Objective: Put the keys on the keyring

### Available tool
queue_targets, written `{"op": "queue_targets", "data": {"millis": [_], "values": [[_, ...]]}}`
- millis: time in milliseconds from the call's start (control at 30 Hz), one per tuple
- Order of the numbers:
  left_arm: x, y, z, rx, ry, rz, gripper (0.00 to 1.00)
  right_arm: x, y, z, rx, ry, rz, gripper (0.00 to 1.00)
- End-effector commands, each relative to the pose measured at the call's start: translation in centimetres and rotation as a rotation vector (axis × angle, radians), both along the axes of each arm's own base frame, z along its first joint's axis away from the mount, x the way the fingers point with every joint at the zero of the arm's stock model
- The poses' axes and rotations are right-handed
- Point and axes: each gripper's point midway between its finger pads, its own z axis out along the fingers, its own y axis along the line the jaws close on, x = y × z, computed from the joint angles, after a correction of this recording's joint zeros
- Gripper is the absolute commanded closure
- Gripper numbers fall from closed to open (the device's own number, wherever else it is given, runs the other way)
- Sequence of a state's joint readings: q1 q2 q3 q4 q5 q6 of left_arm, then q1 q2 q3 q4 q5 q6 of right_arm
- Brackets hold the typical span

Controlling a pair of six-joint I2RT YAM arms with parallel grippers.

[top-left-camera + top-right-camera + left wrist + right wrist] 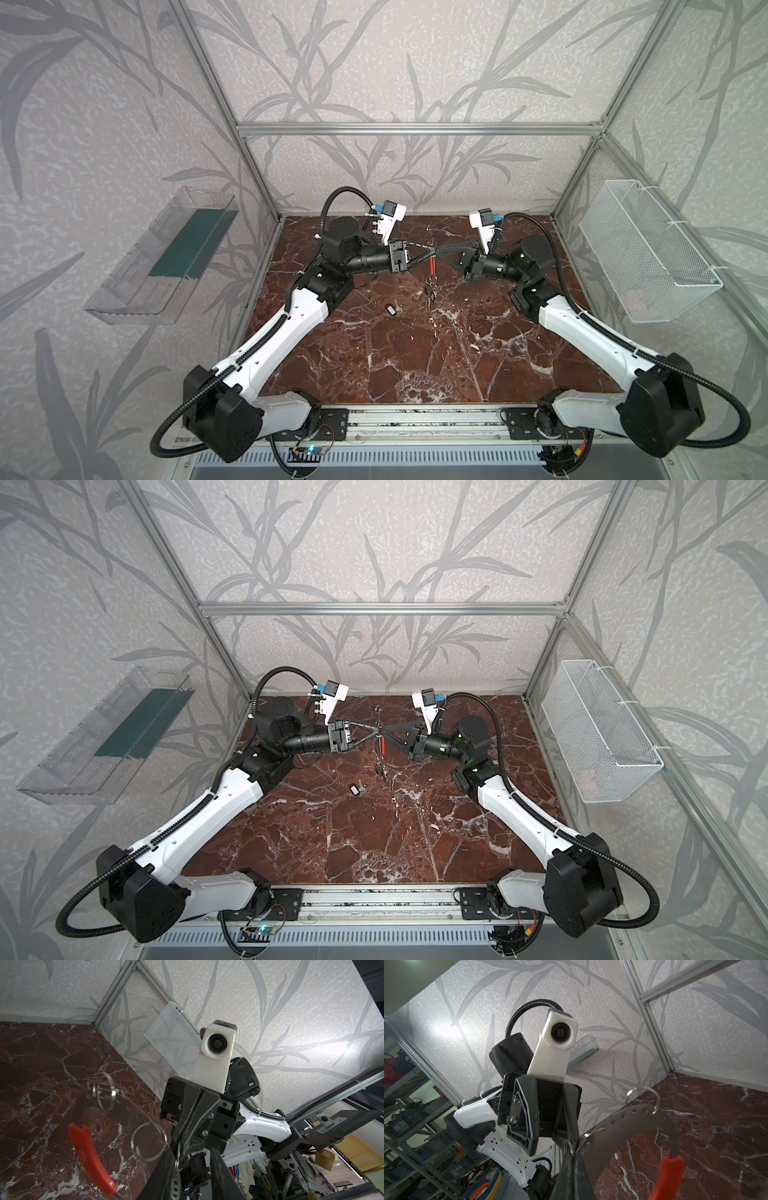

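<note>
Keyring (629,1124) held edge-on in mid-air above the far middle of the counter (415,365), between two tool tips set nose to nose in both top views. Band pinched flat by the right tool (571,1153), jaws closed on it; left tool (191,1147) just beside the same stretch of band, jaws parted, contact with the band not discernible. Flat grey ring with a row of small holes along the band, one bright red arc (91,1157) away from the pinched stretch, and small wire rings (104,1091) threaded through the holes. One key (390,309), with a black tag and white label, lying on the counter nearer the camera and left of the ring. A dark key-like shape (430,291) directly under the red arc in both top views, hanging or lying not to be told. Counter of red-brown marble with white veins. Walls papered grey with a leaf pattern and framed in aluminium bars; clear tray (166,257) on the left wall, white mesh basket (648,253) on the right.
</note>
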State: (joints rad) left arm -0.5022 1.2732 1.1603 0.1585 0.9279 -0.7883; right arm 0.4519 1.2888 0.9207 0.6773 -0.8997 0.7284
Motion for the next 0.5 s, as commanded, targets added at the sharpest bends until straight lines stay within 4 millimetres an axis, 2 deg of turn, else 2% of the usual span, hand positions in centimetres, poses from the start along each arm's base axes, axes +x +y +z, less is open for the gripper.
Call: {"op": "queue_targets", "data": {"millis": [0,467], "values": [[-1.38,0.01,2.28,-0.059,-0.062,-0.049,0.74,0.15,-0.07,-0.25,-0.002,-0.014,-0.008,1.00],[-1.88,-0.70,1.95,-0.077,-0.036,-0.122,0.74,0.30,-0.01,-0.13,0.001,-0.010,-0.004,1.00]]}}
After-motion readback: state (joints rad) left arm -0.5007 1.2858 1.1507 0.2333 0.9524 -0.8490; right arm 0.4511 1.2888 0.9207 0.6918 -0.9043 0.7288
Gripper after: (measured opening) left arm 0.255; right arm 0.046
